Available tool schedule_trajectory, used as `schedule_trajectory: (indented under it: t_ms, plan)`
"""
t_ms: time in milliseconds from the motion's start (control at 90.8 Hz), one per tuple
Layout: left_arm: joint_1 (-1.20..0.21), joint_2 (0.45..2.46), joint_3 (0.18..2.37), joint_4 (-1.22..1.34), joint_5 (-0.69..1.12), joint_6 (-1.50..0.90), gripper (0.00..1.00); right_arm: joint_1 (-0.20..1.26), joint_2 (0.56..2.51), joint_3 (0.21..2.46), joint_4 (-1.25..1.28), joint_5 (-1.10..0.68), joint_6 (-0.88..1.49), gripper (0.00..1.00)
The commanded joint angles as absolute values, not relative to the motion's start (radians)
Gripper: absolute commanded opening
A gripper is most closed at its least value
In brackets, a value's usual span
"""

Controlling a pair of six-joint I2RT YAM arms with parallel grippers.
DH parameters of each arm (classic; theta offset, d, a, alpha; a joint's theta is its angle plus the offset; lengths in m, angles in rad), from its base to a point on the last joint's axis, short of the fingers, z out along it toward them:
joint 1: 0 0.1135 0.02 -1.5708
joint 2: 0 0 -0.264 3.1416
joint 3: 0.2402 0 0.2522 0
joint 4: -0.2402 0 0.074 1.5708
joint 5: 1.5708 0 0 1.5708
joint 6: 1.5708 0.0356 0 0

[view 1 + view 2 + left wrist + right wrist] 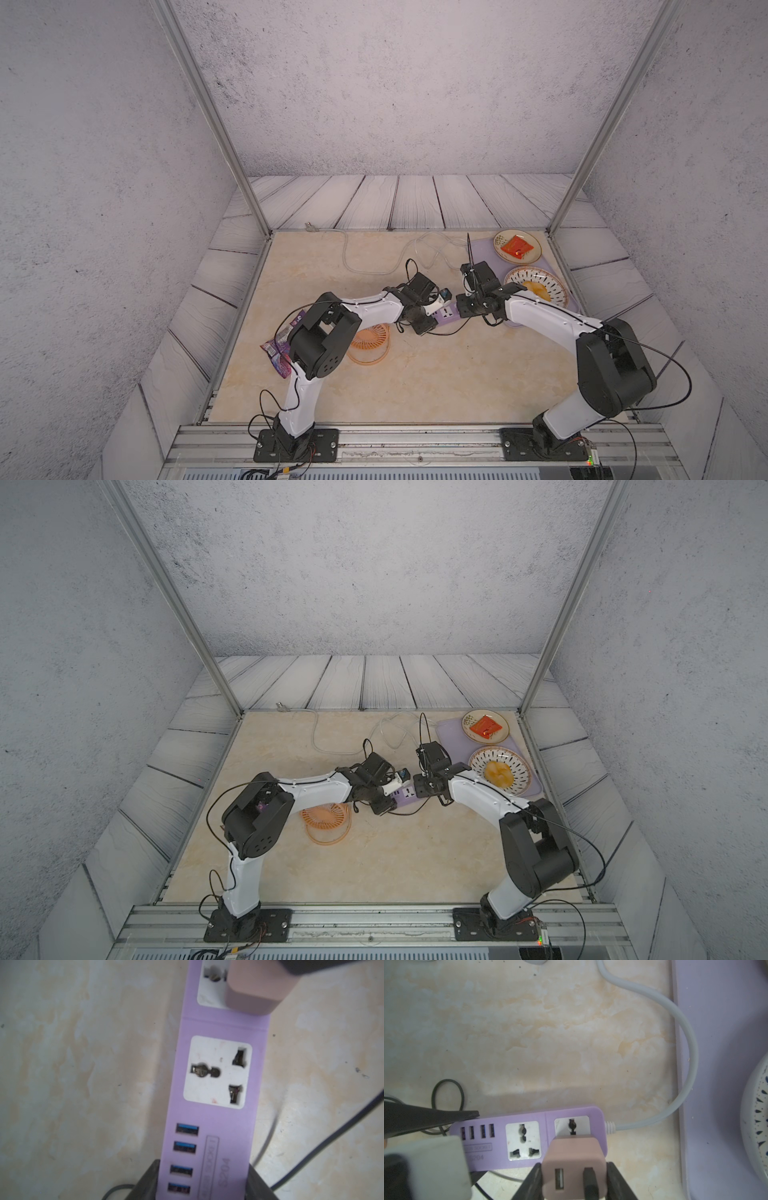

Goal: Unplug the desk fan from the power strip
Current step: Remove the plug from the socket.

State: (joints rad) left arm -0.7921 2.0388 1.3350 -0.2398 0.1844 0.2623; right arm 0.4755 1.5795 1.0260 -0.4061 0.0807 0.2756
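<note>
The lavender power strip (446, 313) (405, 794) lies mid-table between my two arms. My left gripper (203, 1184) is shut on the power strip (216, 1088) at its USB end, one dark finger (145, 1184) on each long side. The pinkish-beige plug cube (574, 1159) (255, 991) stands on the socket nearest the cord; no prongs show. My right gripper (574, 1180) is shut on that plug, its fingers (618, 1184) pressed on both sides. The plug's thin black cable (332, 1140) trails off. The orange desk fan (370, 338) (326, 817) lies flat under my left forearm.
The strip's whitish-grey cord (685, 1043) (365, 266) loops toward the back edge. A pale-purple tray (486, 257) at the back right carries a plate with a red packet (517, 246) and a patterned plate (536, 286). A purple snack packet (278, 349) lies at the left.
</note>
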Motion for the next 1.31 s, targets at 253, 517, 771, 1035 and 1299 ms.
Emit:
schedule_trajectory:
  t_ms: [253,517,771,1035,1299]
  plan:
    - [-0.778,2.042,1.323,-0.244,0.154,0.219,0.00,0.472,1.595,1.045,-0.396,0.027,0.301,0.49]
    - [-0.778,2.042,1.328,-0.245,0.155,0.224,0.00,0.465,1.608,1.038,-0.377,0.013,0.292,0.51]
    - [-0.778,2.043,1.334,-0.243,0.161,0.222,0.00,0.465,1.616,1.040,-0.377,0.051,0.258,0.51]
    - [-0.778,2.040,1.327,-0.236,0.165,0.225,0.00,0.465,1.609,1.012,-0.319,0.085,0.208,0.56]
    - [-0.778,2.039,1.331,-0.242,0.166,0.229,0.00,0.464,1.623,1.021,-0.304,0.100,0.188,0.61]
